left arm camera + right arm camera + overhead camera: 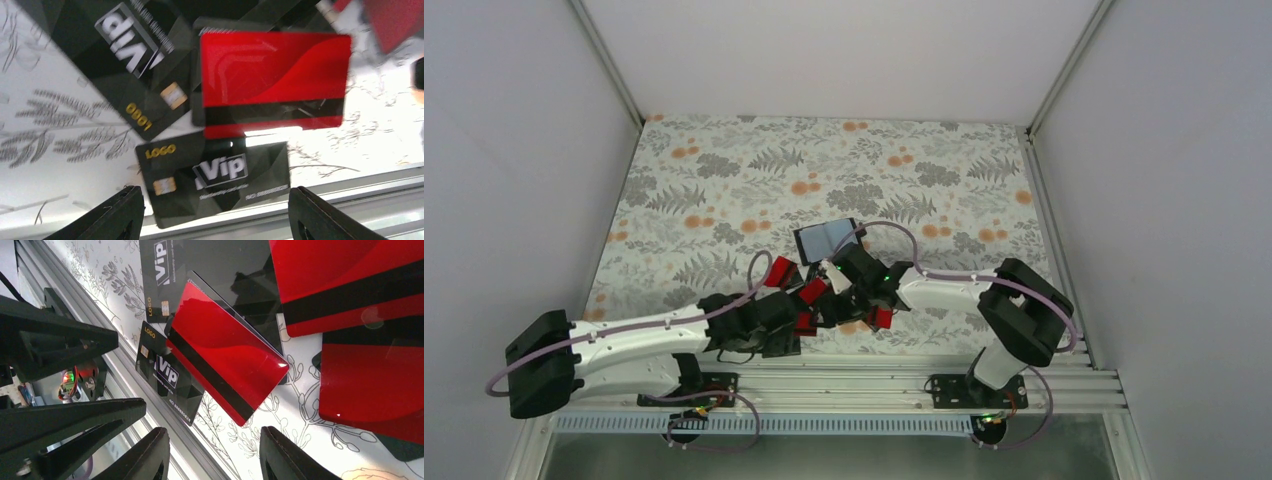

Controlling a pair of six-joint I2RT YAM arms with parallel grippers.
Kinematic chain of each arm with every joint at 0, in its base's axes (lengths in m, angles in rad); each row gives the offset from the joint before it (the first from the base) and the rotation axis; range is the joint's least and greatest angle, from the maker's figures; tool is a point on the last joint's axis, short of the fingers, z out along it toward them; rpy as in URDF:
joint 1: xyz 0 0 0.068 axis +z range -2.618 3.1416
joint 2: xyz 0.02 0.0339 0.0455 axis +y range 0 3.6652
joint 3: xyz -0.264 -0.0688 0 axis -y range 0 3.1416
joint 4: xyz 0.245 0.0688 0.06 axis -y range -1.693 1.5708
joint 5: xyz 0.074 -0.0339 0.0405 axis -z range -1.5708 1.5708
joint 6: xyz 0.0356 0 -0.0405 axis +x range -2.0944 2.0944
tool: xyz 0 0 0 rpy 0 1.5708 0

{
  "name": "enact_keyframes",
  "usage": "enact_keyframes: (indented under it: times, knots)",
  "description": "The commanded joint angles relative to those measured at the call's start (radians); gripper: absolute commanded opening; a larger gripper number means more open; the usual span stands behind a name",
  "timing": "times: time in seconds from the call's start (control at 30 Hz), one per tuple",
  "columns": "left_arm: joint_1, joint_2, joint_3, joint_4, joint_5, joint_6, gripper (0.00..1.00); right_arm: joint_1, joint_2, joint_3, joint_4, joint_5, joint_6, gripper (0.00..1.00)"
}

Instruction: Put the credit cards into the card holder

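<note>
Red credit cards (272, 80) overlap black ones; card holder (826, 238) beyond.

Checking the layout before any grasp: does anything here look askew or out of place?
Yes. The credit cards lie in a loose overlapping heap at differing angles, not stacked. One black Vip card sits nearest the arms, its long side seemingly reaching the metal rail. The card holder lies open beyond them.
</note>
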Motion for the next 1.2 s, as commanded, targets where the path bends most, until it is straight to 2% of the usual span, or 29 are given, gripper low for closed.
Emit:
enact_keyframes:
  times: [0.0,0.37,0.7,0.9,1.17]
  knots:
    - [-0.035,-0.037,-0.056,-0.059,-0.015,-0.185,0.72,0.017,0.009,0.040,0.012,0.048,-0.002,0.47]
    - [-0.051,-0.057,-0.158,0.081,0.060,-0.278,0.75,0.016,0.013,0.045,-0.020,0.074,-0.043,0.46]
    - [-0.050,-0.160,-0.261,0.173,0.084,-0.340,0.75,0.016,0.003,0.034,-0.036,0.080,-0.060,0.46]
    - [-0.050,-0.190,-0.305,0.221,0.068,-0.362,0.72,0.016,-0.005,0.013,-0.044,0.079,-0.066,0.46]
    - [-0.028,-0.232,-0.365,0.301,0.064,-0.357,0.61,0.016,-0.019,0.013,-0.054,0.089,-0.066,0.46]
